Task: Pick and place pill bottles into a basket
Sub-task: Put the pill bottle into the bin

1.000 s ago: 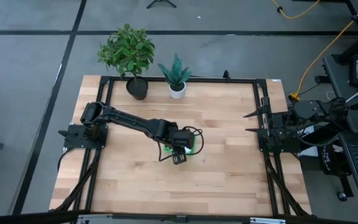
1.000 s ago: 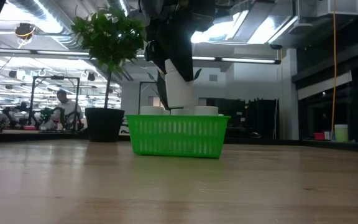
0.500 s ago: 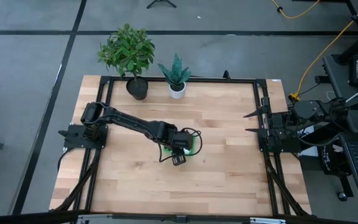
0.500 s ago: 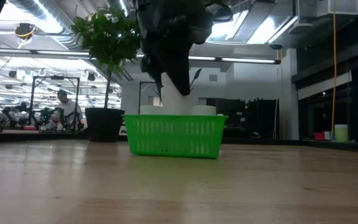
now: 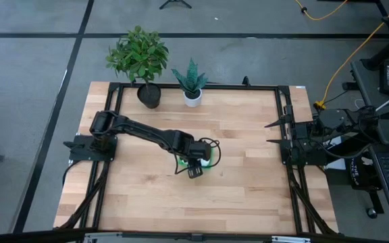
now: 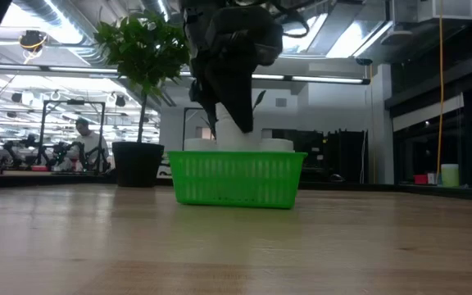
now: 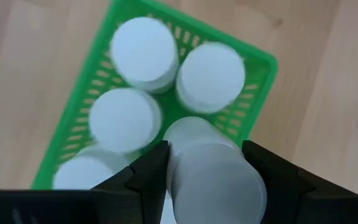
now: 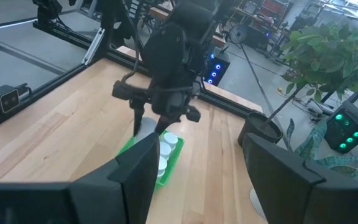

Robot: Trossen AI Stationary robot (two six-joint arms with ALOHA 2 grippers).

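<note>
The green basket (image 5: 212, 159) stands near the table's middle and also shows in the low view (image 6: 236, 176). Several white pill bottles (image 7: 145, 50) stand upright in it. My left gripper (image 5: 194, 169) is over the basket's near end, pointing down, shut on one more white bottle (image 7: 207, 168). That bottle's lower end is down inside the basket's corner (image 6: 234, 138). My right gripper (image 5: 270, 133) waits open at the table's right edge, far from the basket. My left gripper pinches the bottle's round side wall (image 7: 174, 163) between its two fingers, one finger (image 7: 148, 171) on each side. The fingers come from above, pointing down. The bottle stands upright in the hold, its lower end below the basket's rim (image 7: 253, 68); whether it rests on the floor is hidden.
A leafy plant in a dark pot (image 5: 138, 57) and a small plant in a white pot (image 5: 192, 86) stand at the table's far edge. A black frame (image 5: 282, 108) runs around the tabletop. A person (image 6: 84, 143) shows far behind the table.
My left gripper has gone down with the bottle, whose lower end has sunk deeper behind the basket's wall. The basket has been jogged a little sideways on the table.
</note>
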